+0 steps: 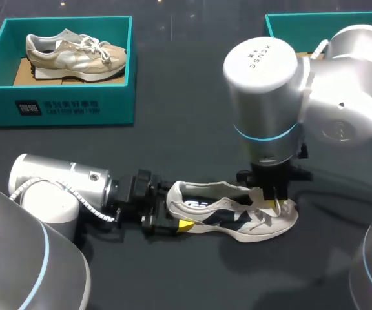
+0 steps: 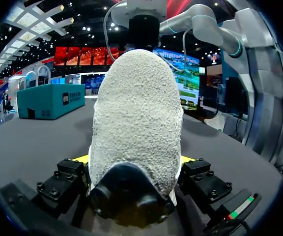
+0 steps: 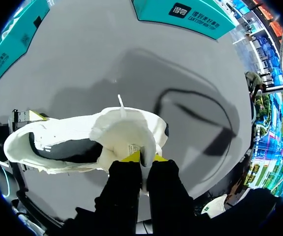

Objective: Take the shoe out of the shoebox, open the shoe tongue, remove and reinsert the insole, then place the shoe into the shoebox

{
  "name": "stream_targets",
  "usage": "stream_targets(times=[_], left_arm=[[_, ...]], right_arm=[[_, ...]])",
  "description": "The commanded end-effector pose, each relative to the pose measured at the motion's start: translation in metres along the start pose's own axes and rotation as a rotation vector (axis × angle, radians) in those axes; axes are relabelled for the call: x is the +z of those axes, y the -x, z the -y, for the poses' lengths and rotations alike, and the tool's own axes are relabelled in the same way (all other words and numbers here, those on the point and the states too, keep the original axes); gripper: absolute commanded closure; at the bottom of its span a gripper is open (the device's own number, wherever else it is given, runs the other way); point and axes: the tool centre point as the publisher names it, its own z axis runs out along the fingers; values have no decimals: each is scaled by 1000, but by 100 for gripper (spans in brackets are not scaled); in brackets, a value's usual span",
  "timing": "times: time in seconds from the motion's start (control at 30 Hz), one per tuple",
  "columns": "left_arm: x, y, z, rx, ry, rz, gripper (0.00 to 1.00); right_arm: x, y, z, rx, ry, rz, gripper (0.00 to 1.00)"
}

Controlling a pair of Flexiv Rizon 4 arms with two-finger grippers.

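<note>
A white and navy shoe (image 1: 237,216) stands upright on the dark table, near the front middle. My left gripper (image 1: 176,218) comes in from the left, its fingers wide apart and pressed on both sides of the shoe's heel (image 2: 136,123). From above, my right gripper (image 1: 275,205) is shut on the white tongue (image 3: 127,130), which is lifted away from the shoe's opening (image 3: 68,147). Yellow fingertips (image 3: 131,157) pinch the tongue's edge. The dark inside of the shoe shows; I cannot make out the insole as a separate piece.
A teal shoebox (image 1: 63,106) stands at the back left with a beige shoe (image 1: 76,55) in it. A second teal box (image 1: 283,22) sits at the back right, mostly hidden behind my right arm. A cable's shadow crosses the table beside the shoe's toe.
</note>
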Motion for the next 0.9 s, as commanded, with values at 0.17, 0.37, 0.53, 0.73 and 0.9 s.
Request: stream_targets(times=[0.17, 0.37, 0.53, 0.73, 0.9], left_arm=[[2, 2, -4, 0, 4, 3, 100], [2, 2, -4, 0, 4, 3, 100], [2, 2, -4, 0, 4, 3, 100], [2, 2, -4, 0, 4, 3, 100], [2, 2, -4, 0, 4, 3, 100]], right_arm=[[11, -7, -7, 2, -14, 57, 100], [14, -3, -6, 27, -32, 73, 51], [13, 1, -6, 48, -37, 94, 27], [9, 7, -6, 69, -42, 120, 3], [-8, 12, -7, 77, -15, 168, 7]])
